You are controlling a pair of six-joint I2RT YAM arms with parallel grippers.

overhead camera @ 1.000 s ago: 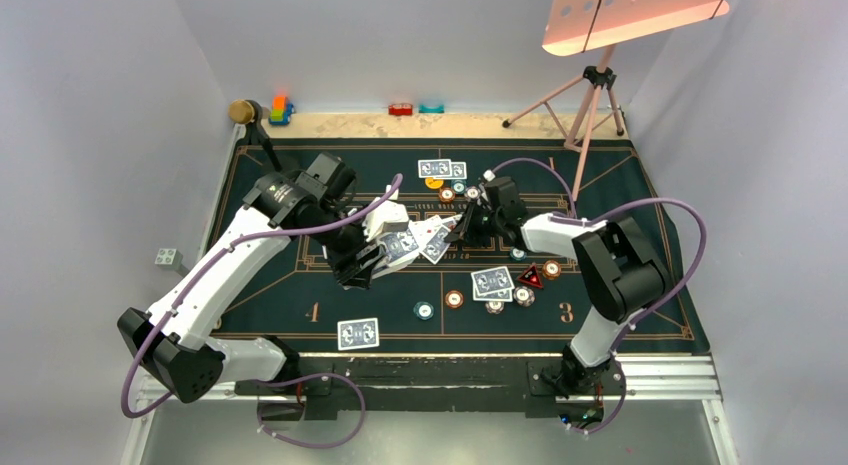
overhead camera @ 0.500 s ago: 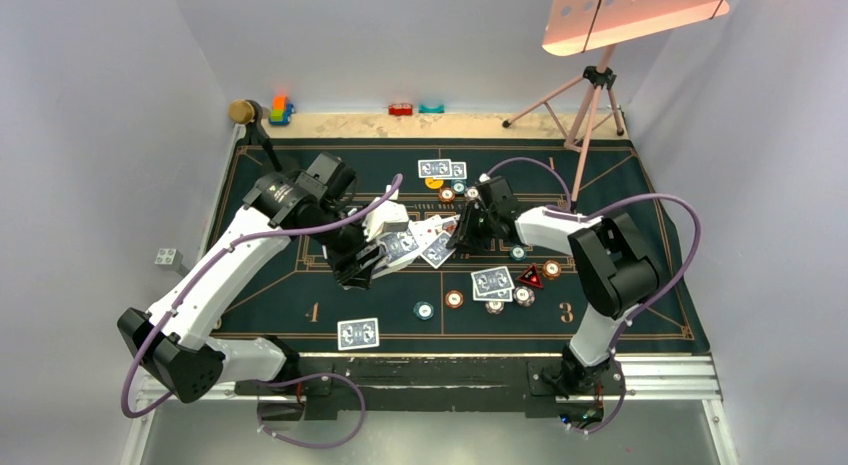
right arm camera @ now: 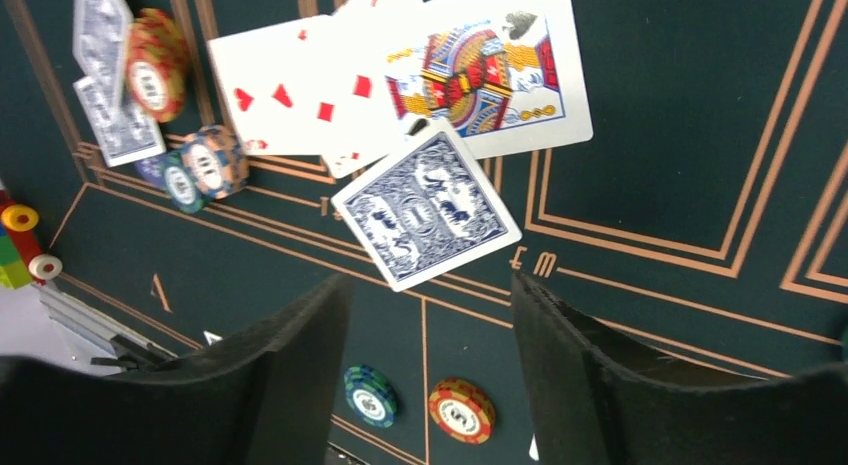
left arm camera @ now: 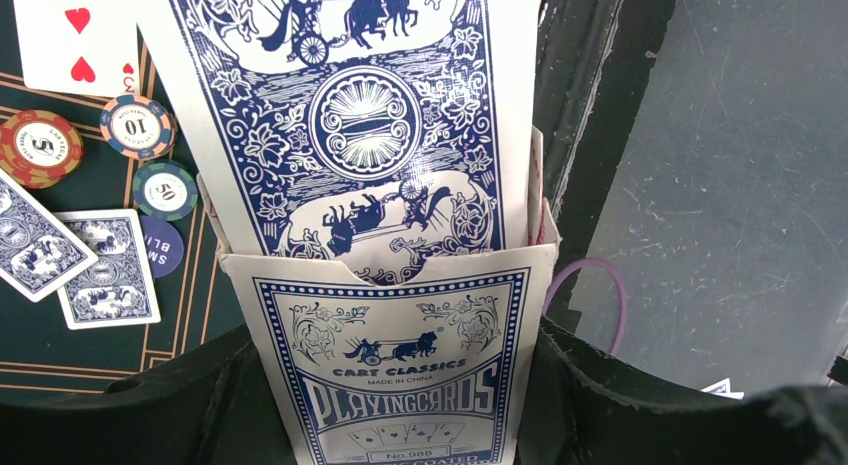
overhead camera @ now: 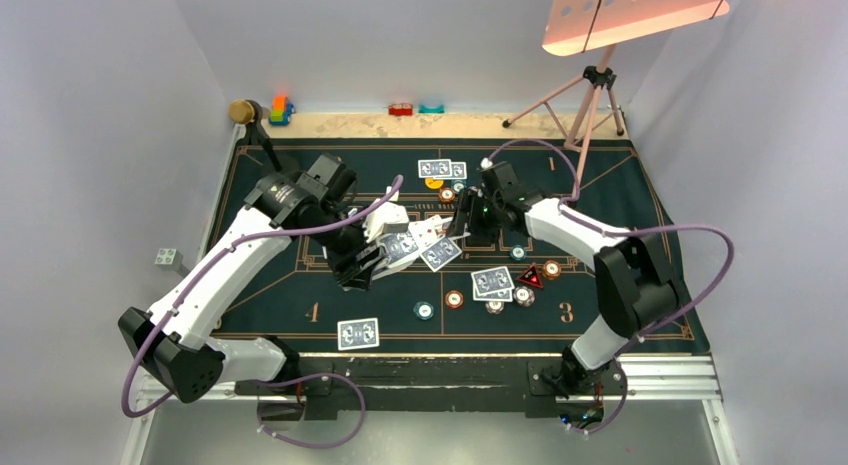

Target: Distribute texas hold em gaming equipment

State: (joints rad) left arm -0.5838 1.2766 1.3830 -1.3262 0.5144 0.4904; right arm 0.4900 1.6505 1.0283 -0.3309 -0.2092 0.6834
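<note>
We see the left tool (overhead camera: 362,265) clamped on a blue-and-white cardboard card box (left arm camera: 400,365). The right tool (right arm camera: 430,330), jaws wide, hovers over 1 blue-backed playing card (right arm camera: 425,213) at the centre of the dark green felt surface (overhead camera: 620,195).

Blue-backed cards (left arm camera: 370,115) jut from their box (left arm camera: 400,375); loose cards (overhead camera: 358,333) and chips (overhead camera: 454,299) lie scattered.

Robot test cell in a lab, not a lived-in room.

Plain pale grey walls (overhead camera: 110,105) box in the table on left, right and far sides. White-and-black left arm (overhead camera: 240,255) and right arm (overhead camera: 620,275) bolted to a ribbed aluminium rail (overhead camera: 670,377) at the near edge, purple cables (overhead camera: 700,255) looping loose. Dark green felt mat with orange lines (overhead camera: 390,295) laid as work surface. Far right: pink metal tripod (overhead camera: 590,100) carrying a pinkish perforated panel (overhead camera: 630,10).
</note>
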